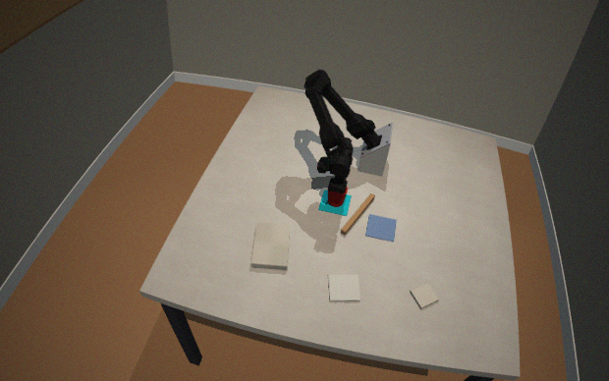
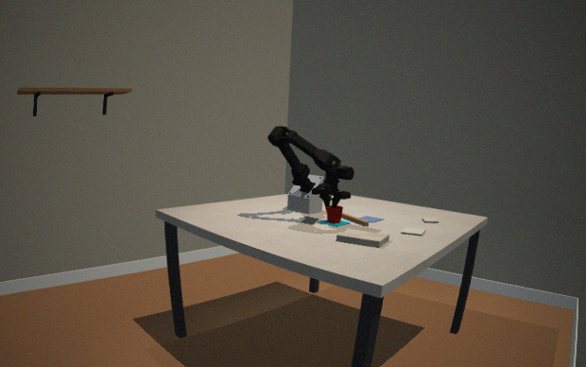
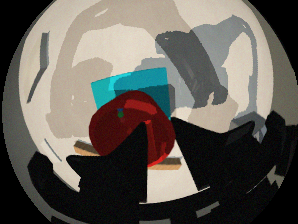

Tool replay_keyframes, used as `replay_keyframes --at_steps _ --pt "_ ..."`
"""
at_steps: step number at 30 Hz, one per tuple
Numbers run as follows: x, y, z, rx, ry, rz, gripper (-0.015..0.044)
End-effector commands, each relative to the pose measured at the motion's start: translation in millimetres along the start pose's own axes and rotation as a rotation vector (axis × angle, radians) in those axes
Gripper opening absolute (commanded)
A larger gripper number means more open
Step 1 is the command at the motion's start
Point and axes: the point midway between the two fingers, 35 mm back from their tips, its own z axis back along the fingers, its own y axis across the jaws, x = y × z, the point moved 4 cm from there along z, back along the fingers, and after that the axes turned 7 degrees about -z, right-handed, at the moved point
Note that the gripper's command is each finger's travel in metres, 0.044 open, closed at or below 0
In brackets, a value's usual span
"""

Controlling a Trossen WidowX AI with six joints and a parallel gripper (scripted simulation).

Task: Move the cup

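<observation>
The red cup (image 1: pixel 336 198) (image 2: pixel 334 216) (image 3: pixel 107 132) stands upright on the teal pad (image 1: pixel 325 207) (image 2: pixel 341 223) (image 3: pixel 150 78). Small green and blue marbles (image 3: pixel 120 113) show inside it in the wrist view; how many there are cannot be told. My gripper (image 1: pixel 337 189) (image 2: pixel 331 205) (image 3: pixel 157 123) is partly open at the cup's rim, pointing down, with a gap between the fingers and one fingertip over the cup's mouth. The blue pad (image 1: pixel 381 228) (image 2: pixel 371 218) lies bare on the other side of the wooden bar.
The wooden bar (image 1: pixel 359 214) (image 2: pixel 355 219) (image 3: pixel 86 148) lies between the two pads. A thick beige block (image 1: pixel 271 245) (image 2: pixel 362 237) and two thin pale tiles (image 1: pixel 344 288) (image 1: pixel 424 296) lie farther from the arm's base. The grey base mount (image 1: pixel 373 161) (image 2: pixel 304 203) stands behind the cup.
</observation>
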Motion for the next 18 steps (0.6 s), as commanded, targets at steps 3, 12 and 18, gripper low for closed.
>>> replay_keyframes --at_steps 3,12,18 --pt "0 2 8 0.004 0.003 -0.006 0.0128" --pt "-1 2 19 0.002 0.003 -0.004 0.0128" --pt "-1 2 26 0.001 0.003 -0.002 0.0128"
